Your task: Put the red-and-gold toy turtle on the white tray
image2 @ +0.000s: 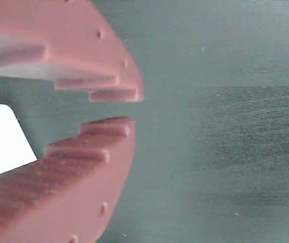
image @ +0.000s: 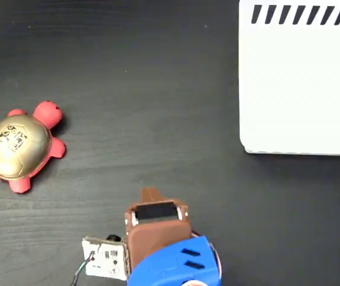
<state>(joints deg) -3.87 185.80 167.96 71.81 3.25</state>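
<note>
The small rubbery toy turtle with a shiny gold domed shell and coral-red head and legs (image: 21, 146) lies on the dark wood-grain tabletop (image: 146, 89) at the left edge of the fixed view, well apart from the brown gripper (image: 151, 193), which sits at the bottom centre of that view on a blue arm segment (image: 179, 265). The turtle is up and to the left of the gripper, nothing touching it. Its shell carries a dark printed mark, its head points up and to the right, and its stubby legs splay out around the shell.

In the wrist view the two reddish stepped fingers (image2: 99, 147) stand slightly parted, a narrow gap between their tips, holding nothing.

The large flat white square tray with black diagonal stripes along two edges (image: 295, 89) lies far to the turtle's right, in the upper right corner; a corner of it shows in the wrist view behind the fingers.
</note>
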